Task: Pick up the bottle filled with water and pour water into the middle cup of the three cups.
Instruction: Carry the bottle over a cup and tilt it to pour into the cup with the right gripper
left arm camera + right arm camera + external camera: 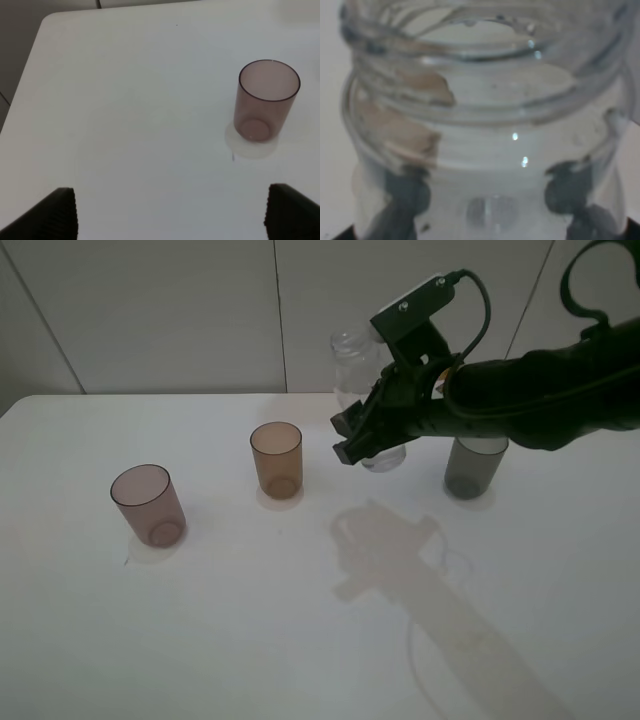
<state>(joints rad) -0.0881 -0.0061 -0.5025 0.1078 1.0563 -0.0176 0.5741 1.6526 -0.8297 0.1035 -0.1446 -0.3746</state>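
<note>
We see the right gripper [358,438] with its fingers clamped on the clear plastic bottle [352,365]. It holds the bottle roughly upright above the desk [200,640], toward the far edge. The bottle's shadow falls well apart from it, so it looks lifted clear of the surface.

The bottle sits between the amber middle cup [276,460] and the smoky grey cup [475,468], closer to the grey one, and touches neither. In the right wrist view the bottle [485,150] fills the frame: open threaded neck, droplets inside the rim, dark fingers [407,195] showing through the lower wall on both sides. We cannot tell the water level.

All three cups stand upright and apart in a row across the desk. The pinkish-mauve cup [148,502] is toward the left edge, amber mid-desk, grey toward the right.

The left gripper [170,200] hovers over bare desk [125,125] on the near left side. Its fingers [62,212] are wide apart with nothing between them. The mauve cup [267,100] stands just beyond it, untouched.
</note>
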